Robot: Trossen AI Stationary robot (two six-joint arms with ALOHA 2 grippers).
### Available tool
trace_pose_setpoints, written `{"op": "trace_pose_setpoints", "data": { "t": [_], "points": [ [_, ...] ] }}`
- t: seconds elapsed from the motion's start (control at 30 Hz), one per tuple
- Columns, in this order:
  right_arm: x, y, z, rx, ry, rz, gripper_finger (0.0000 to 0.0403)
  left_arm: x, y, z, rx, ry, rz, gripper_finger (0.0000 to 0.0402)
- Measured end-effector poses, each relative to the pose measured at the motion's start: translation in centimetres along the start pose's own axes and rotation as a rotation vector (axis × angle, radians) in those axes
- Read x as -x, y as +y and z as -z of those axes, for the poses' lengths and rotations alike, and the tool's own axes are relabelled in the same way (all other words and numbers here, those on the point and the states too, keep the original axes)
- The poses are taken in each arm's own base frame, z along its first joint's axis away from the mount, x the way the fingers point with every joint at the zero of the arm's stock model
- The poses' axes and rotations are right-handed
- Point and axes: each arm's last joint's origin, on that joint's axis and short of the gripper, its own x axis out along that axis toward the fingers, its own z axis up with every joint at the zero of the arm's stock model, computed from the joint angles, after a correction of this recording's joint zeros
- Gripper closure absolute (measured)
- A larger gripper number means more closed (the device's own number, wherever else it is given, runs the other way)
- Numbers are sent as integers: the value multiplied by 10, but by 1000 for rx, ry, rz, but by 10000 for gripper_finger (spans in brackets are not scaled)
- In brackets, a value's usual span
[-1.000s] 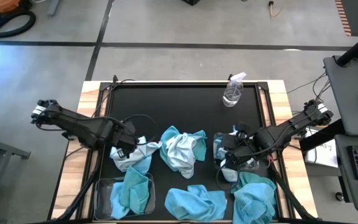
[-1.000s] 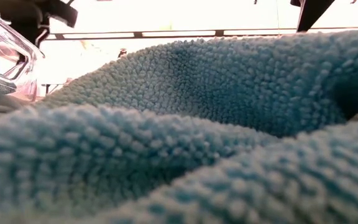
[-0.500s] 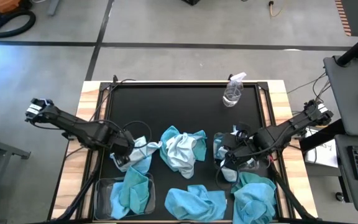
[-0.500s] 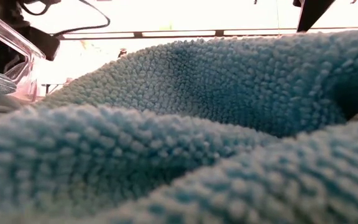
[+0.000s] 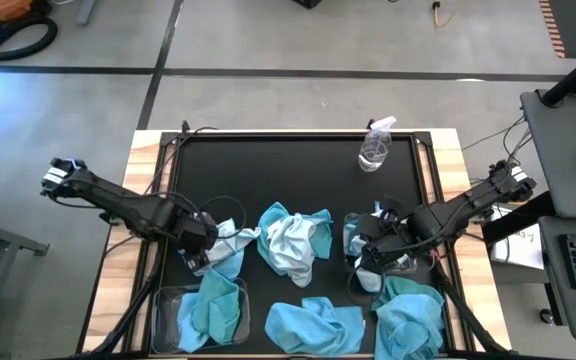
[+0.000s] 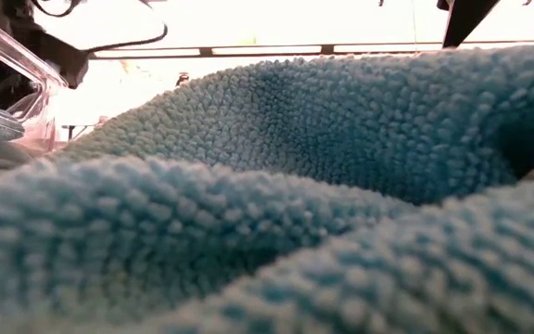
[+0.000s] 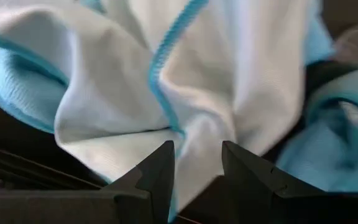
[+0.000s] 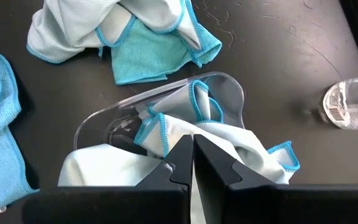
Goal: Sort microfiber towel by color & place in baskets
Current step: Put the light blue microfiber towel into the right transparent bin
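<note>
My left gripper points down, open, over a pale whitish towel at the table's left. Its fingers stand either side of a turquoise-hemmed fold. Near it, a clear basket holds a turquoise towel. My right gripper is shut above the other clear basket, which holds pale towels. A mixed pile lies mid-table. Turquoise towels lie at the near edge and near right. My left gripper comes at the pale towel from above, a fold of it showing between the two fingers; I cannot tell whether they touch it. My right gripper's shut tips stand right at the pale towel in the basket; I cannot tell whether they touch it.
A small clear spray bottle stands at the far right of the black mat. In the low view a turquoise towel fills nearly the whole picture, with a basket wall at its left. Cables run along the mat's left side.
My left gripper has sunk toward the pale towel and tipped over until it points straight down, its fingers staying apart. The towels and baskets lie as before.
</note>
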Motion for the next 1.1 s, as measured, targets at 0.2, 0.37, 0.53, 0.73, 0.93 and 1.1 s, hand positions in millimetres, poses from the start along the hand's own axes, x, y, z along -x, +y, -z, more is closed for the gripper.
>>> {"op": "trace_pose_setpoints", "data": {
  "t": [0.2,0.37,0.53,0.73,0.93,1.1],
  "points": [
    [0,0,0,0,-1,-1,394,13,-7,-4,-22,-36,41,283],
    [0,0,0,0,-1,-1,394,10,-6,-3,-20,-26,29,283],
    [0,0,0,0,-1,-1,394,3,-2,-1,-13,-2,0,283],
    [0,0,0,0,-1,-1,394,-4,1,1,20,16,-18,283],
    [0,0,0,0,-1,-1,394,-13,5,4,39,45,-39,283],
    [0,0,0,0,-1,-1,394,-17,8,5,88,22,-77,302]
  ]
}}
